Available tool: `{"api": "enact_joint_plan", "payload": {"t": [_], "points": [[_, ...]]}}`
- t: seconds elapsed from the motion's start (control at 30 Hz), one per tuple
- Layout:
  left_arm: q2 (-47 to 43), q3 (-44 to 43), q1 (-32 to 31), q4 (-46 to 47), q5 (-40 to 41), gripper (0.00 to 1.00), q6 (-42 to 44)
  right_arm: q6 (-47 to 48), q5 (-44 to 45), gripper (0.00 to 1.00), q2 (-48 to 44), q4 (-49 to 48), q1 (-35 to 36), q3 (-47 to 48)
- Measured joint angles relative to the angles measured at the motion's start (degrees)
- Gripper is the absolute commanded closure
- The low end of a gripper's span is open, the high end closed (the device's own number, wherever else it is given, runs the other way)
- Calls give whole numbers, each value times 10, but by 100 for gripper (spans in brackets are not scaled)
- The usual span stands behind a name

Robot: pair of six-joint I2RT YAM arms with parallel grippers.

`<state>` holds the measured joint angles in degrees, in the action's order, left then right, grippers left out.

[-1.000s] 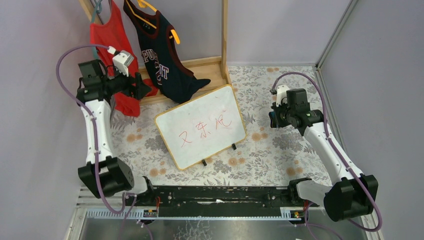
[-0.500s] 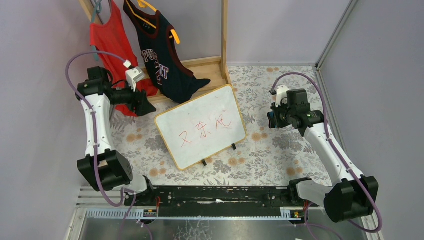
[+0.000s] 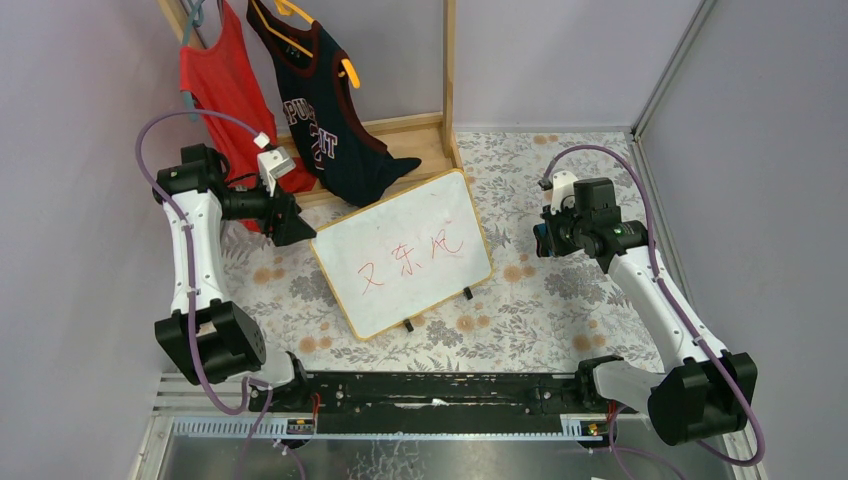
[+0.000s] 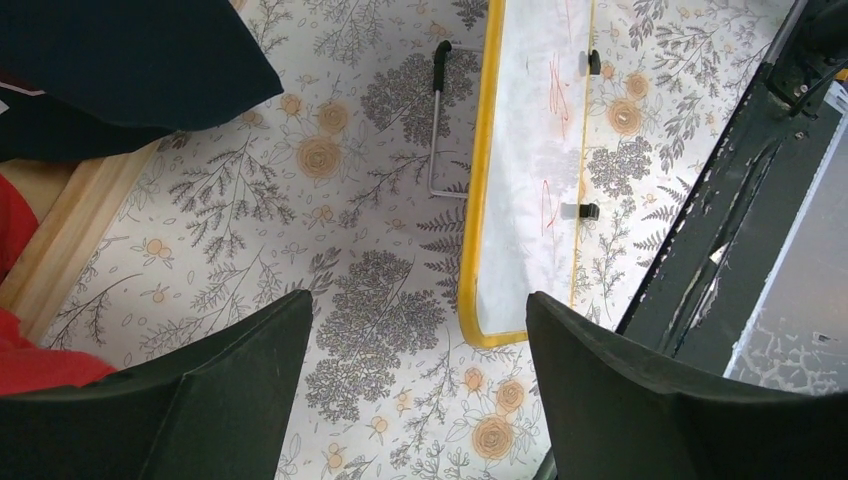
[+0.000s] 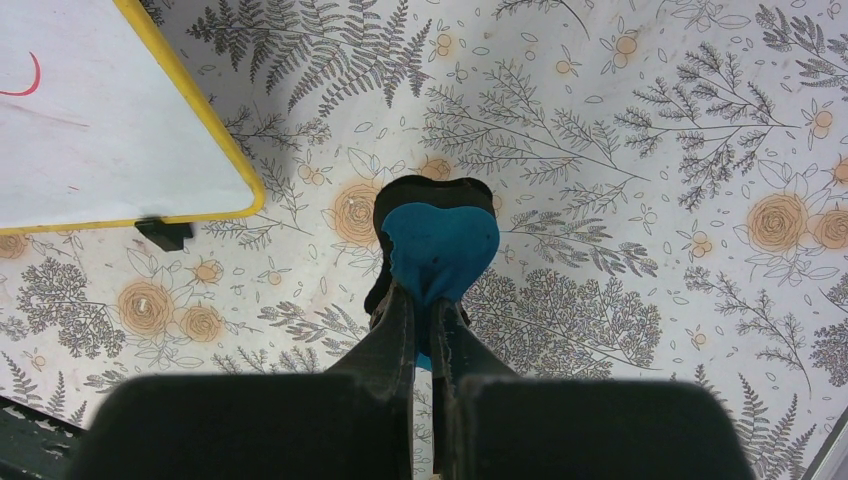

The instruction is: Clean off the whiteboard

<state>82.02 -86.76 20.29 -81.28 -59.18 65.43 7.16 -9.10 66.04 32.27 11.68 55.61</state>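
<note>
Top external: navy jersey [image 3: 325,120], wooden rack [image 3: 449,70] behind whiteboard [image 3: 420,215]

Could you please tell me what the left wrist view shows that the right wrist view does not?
Only the left wrist view: the left gripper, open and empty, a navy jersey, a red garment, the wooden rack base, a wire stand beside the board and the black mounting rail.
Only the right wrist view: the right gripper, shut on a blue pad.
Both: the whiteboard with its yellowish frame, red marks and black clip feet, on the floral tablecloth.
</note>
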Motion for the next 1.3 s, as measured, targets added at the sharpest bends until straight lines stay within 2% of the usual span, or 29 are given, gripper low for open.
{"api": "enact_joint_plan", "payload": {"t": [0.73,1.3], "points": [[17,42,-5,-6,-30,27,5,0,-11,100,0,0,0,0],[32,76,-27,-7,-43,35,12,0,-11,100,0,0,0,0]]}}
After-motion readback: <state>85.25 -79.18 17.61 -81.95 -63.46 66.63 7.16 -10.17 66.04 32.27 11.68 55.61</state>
